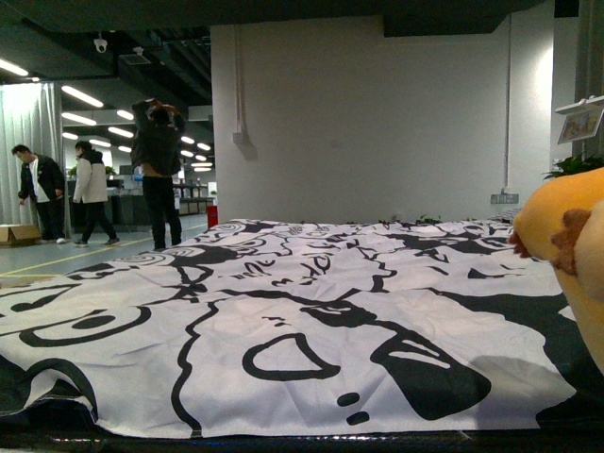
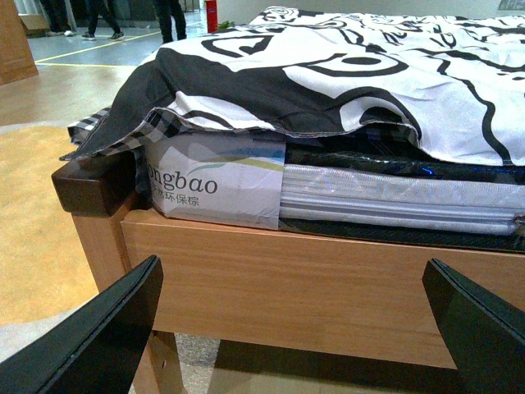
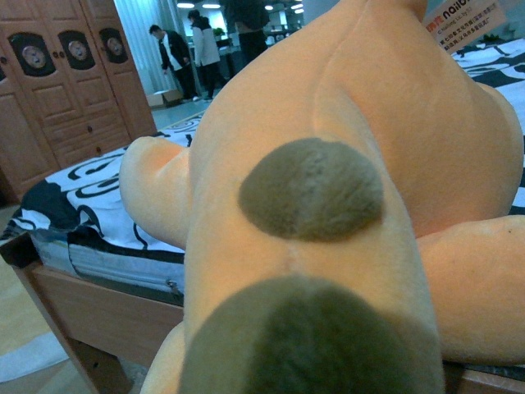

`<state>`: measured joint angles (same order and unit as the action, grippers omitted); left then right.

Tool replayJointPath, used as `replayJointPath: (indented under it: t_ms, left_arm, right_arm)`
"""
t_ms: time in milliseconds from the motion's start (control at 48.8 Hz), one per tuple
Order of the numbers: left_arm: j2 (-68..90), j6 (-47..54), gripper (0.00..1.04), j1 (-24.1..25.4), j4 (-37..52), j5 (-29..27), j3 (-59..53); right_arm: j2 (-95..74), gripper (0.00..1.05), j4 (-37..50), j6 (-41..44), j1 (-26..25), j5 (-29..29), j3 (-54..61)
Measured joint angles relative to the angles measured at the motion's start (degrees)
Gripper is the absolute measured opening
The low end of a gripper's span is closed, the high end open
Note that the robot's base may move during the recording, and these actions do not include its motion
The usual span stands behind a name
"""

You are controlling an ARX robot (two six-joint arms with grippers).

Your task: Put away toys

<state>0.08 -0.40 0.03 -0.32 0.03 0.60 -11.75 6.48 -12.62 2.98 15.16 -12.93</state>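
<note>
Okay, the plush toy (image 1: 569, 225) sits at the far right of my front view, over the right edge of the bed (image 1: 283, 311) and its black-and-white sheet. On the right wrist camera the plush (image 3: 344, 164) fills nearly the whole frame. It's orange with two dark patches, and a paper tag (image 3: 463, 20) shows near the top. No right fingers show, so I can't tell whether that hand is pinching the toy or just close to it. I also can't tell whether the toy rests on the mattress or hangs off it.

The left hand (image 2: 293, 264) is spread wide with nothing in it, low beside the wooden bed frame (image 2: 328, 287), well away from the toy.

My read is that the step is securing the plush with the right hand. It's soft, so I'd want a deep bite on the plump body, not a limb or the tag. I'd lift straight up so the sheet doesn't drag. No bin is in view, so I'd look for one before moving.
</note>
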Motion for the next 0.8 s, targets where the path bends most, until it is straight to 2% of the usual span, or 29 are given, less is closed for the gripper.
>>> replayJointPath:
  t_ms: [143, 471, 799]
  left_arm:
    - [0.00, 0.02, 0.99, 0.00, 0.00, -0.02, 0.00]
    - [0.00, 0.00, 0.99, 0.00, 0.00, 0.00, 0.00]
    - [0.00, 0.00, 0.99, 0.00, 0.00, -0.02, 0.00]
  right_arm:
    - [2.19, 0.11, 1.05, 1.79, 0.66, -2.45, 3.23]
    - [7.82, 0.11, 2.34, 4.96, -2.16, -4.85, 11.13]
    - [11.74, 0.11, 0.42, 7.56, 1.60, -7.28, 12.28]
